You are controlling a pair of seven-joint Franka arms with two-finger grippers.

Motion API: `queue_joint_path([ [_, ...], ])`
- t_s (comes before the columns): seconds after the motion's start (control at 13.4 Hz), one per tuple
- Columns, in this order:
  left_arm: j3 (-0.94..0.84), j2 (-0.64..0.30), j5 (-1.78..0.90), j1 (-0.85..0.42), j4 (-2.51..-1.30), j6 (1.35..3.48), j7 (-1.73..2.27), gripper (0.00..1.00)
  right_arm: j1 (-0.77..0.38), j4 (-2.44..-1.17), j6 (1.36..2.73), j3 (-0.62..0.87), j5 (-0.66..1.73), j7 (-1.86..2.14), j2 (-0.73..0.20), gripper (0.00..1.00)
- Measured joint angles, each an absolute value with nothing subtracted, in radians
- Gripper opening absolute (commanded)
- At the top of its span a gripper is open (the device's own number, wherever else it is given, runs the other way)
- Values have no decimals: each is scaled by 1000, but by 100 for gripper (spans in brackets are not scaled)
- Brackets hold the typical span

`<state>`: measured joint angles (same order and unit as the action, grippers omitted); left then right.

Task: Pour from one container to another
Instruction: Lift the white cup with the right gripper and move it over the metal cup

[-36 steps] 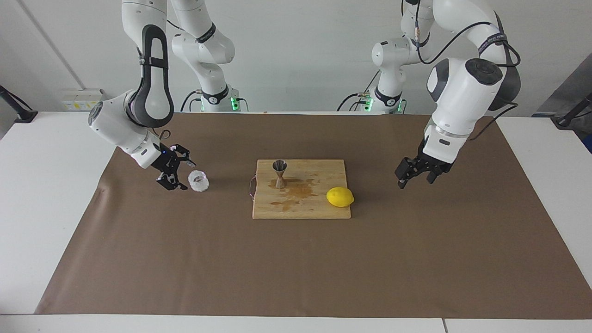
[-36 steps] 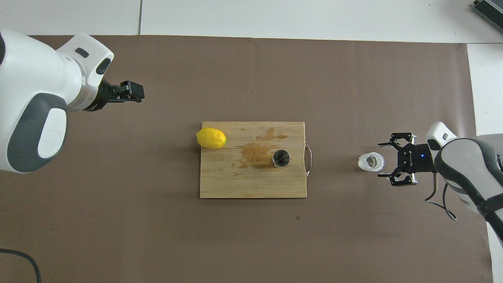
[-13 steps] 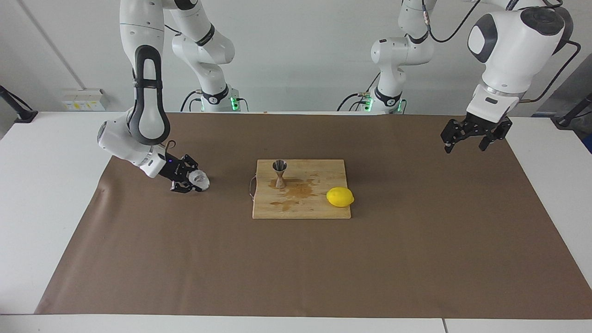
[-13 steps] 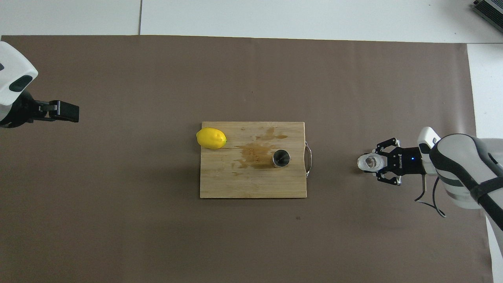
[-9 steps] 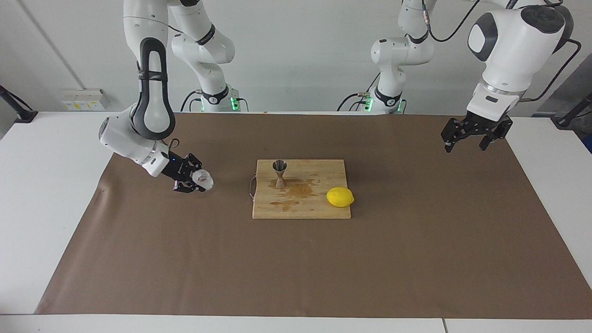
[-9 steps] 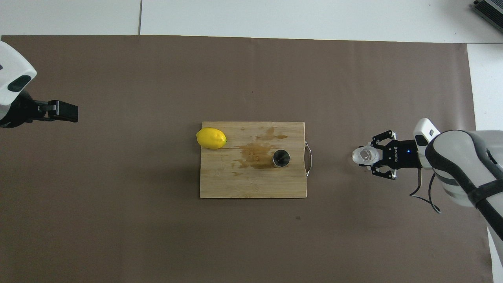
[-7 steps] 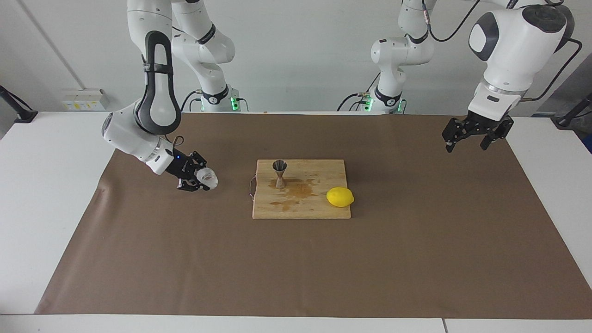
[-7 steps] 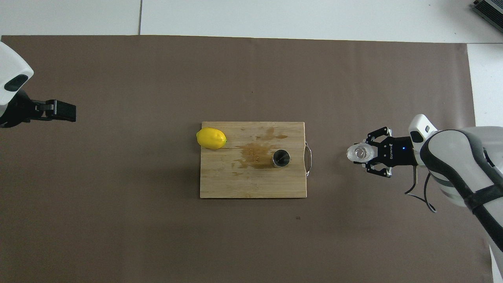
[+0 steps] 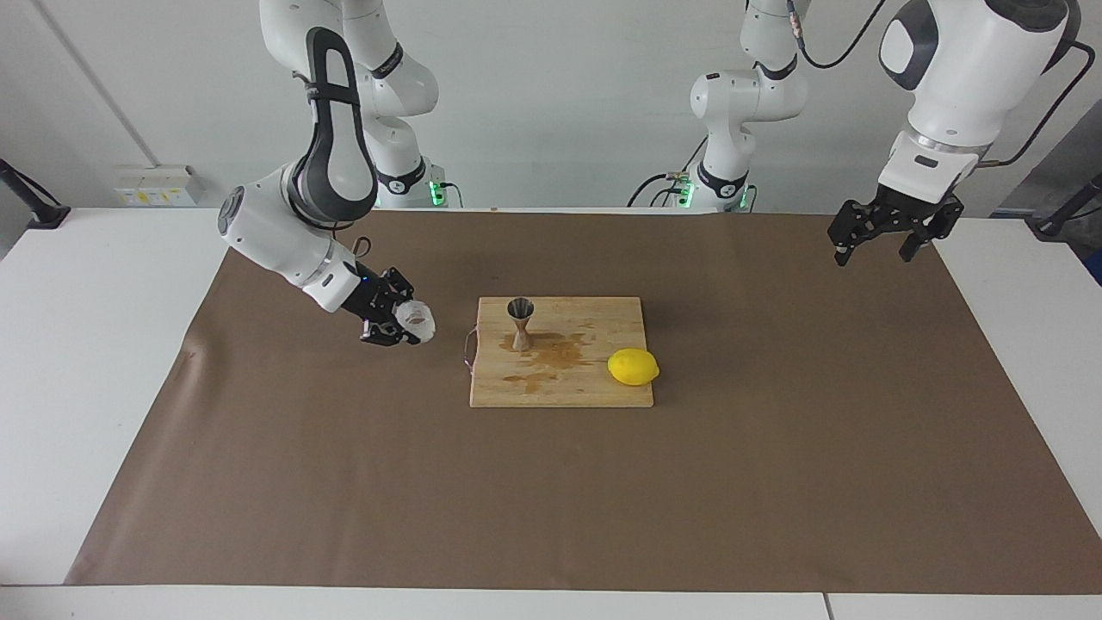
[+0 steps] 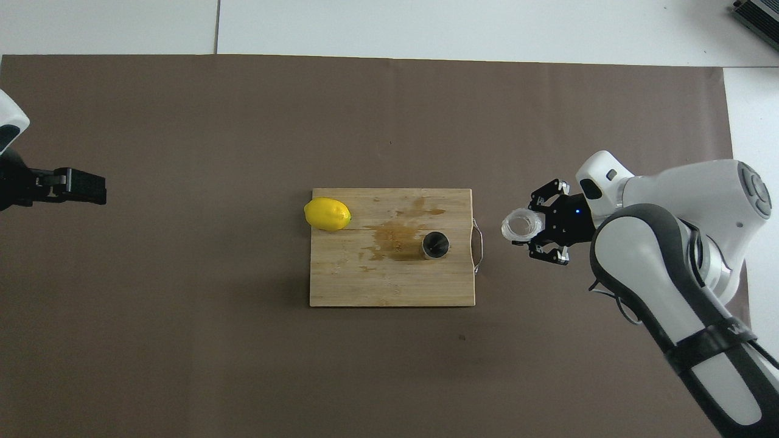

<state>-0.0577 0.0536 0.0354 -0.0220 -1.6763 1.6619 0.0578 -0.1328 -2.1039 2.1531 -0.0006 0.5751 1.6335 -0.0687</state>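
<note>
1. Spread across the white desk [image 9: 103, 362] as a liner, probably against spills: a large brown paper sheet [image 9: 551, 482].
2. Set mid-sheet as the working base: a rectangular wooden cutting board [image 9: 585, 379] with a metal handle, marked by a darker wet-looking stain.
3. Parked on the board's corner toward the left arm's end, apparently out of the pouring path: a yellow lemon [image 9: 633, 367].
4. Held raised over the sheet's edge at its own end of the desk, waiting: the left gripper [image 9: 887, 232], black fingers apart and holding nothing.
5. Clamped shut on the cup, over bare paper just beside the board's handle, seemingly carrying toward the jigger: the right gripper [image 9: 405, 325].
6. Carried in that grip, tilted with its mouth leaning boardward, contents impossible to tell: the small clear textured glass cup [image 10: 521, 224].
7. Stood upright on the board near the handle end, open cone up to receive the pour: the small shiny hourglass-shaped steel jigger [image 9: 520, 323].
</note>
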Motion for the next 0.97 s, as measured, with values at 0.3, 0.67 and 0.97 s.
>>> queue_joint_path([
  [0.3, -58, 54, 16, -22, -1676, 1649, 58, 100, -248, -2037, 2154, 1, 383, 1416, -69, 0],
  [0.67, -59, 55, 14, -22, -1676, 1646, 58, 100, -380, -2028, 2152, 3, 142, 1215, -70, 0],
  [0.97, -58, 55, 14, -9, -1677, 1646, 57, 100, -445, -2024, 2151, 3, -17, 1153, -70, 0],
])
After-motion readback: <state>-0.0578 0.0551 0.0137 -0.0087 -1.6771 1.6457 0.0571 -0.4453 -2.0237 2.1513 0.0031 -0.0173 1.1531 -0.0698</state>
